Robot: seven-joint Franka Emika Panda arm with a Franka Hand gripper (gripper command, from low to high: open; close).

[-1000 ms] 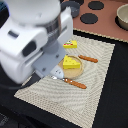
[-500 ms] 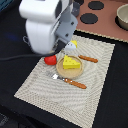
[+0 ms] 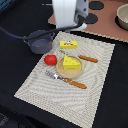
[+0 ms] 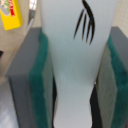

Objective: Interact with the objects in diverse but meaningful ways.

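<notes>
In the wrist view my gripper (image 4: 75, 87) is shut on a white fish-shaped piece (image 4: 75, 55) with black fin marks, its green pads (image 4: 39, 82) pressing both sides. The flat yellow box (image 4: 11, 14) shows at the frame's corner. In the exterior view the arm (image 3: 70, 14) hangs over the back of the mat, and its fingertips are hidden. The yellow box (image 3: 68, 44) lies just below it. The yellow holed cheese wedge (image 3: 71, 62) sits on the tan plate (image 3: 64, 72). The red tomato (image 3: 50, 59) lies beside the plate. The grey two-handled pot (image 3: 41, 43) stands at the mat's back left edge.
A striped placemat (image 3: 55, 97) covers the black table. A wooden-handled knife (image 3: 88, 58) and fork (image 3: 67, 80) flank the plate. A brown toy stove (image 3: 102, 22) with a bowl (image 3: 122, 17) stands at the back right. A black cable runs past the pot.
The arm has risen and moved from the exterior view's front left to the back of the mat. It has uncovered the tomato and the pot.
</notes>
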